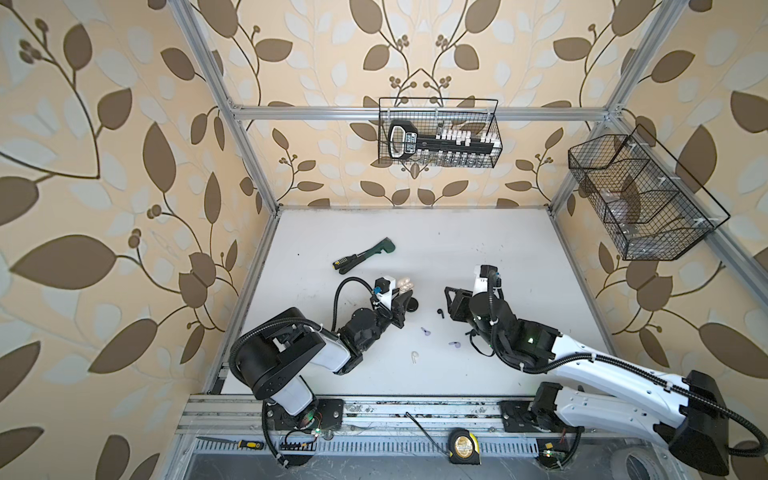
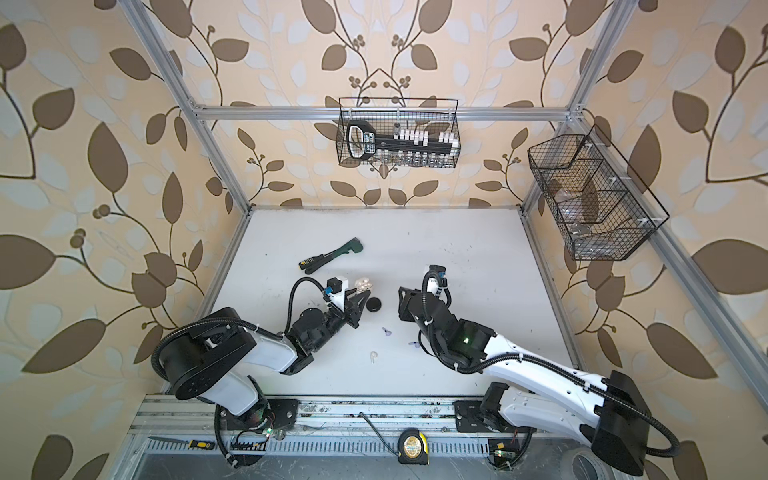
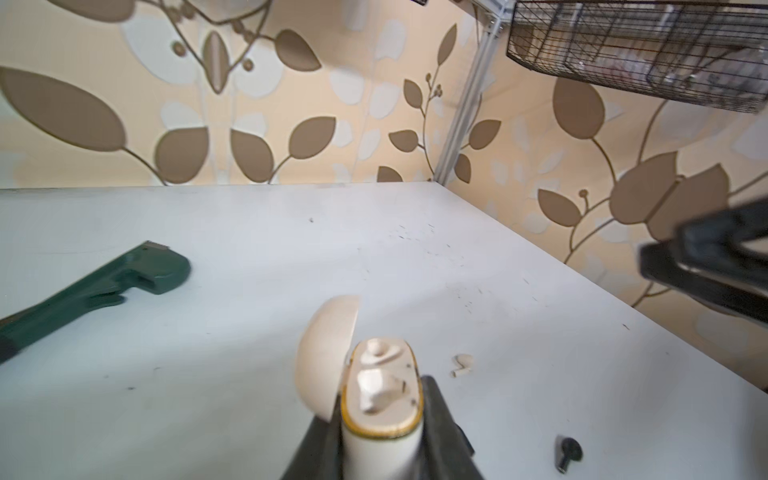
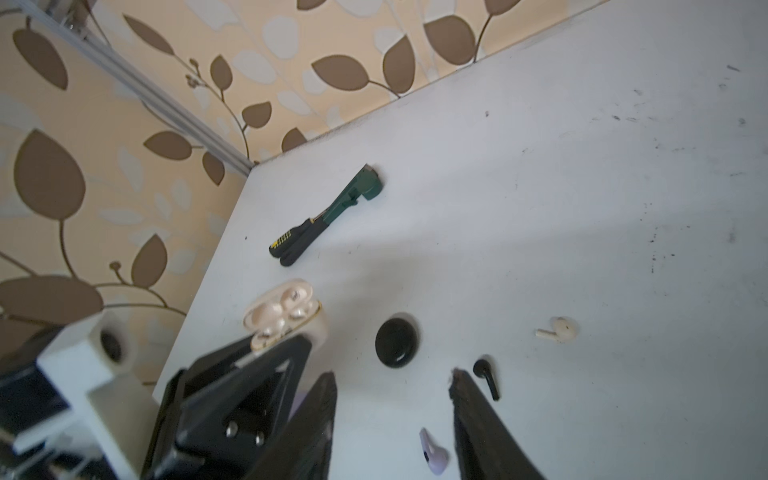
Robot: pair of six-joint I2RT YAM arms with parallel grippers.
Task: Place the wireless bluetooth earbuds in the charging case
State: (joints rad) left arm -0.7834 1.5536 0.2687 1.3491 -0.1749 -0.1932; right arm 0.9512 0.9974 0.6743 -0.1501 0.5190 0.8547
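On table | white earbud, black earbud, lilac earbud loose | cream case open in left gripper

cream charging case upright w/ lid open, cream bud seated; black round case shut on tabletop; loose nearby, all apart: black bud, lilac bud, 2nd lilac bud, white bud.

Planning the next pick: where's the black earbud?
Mid-table in a top view, the black earbud lies between the black case and the right gripper.
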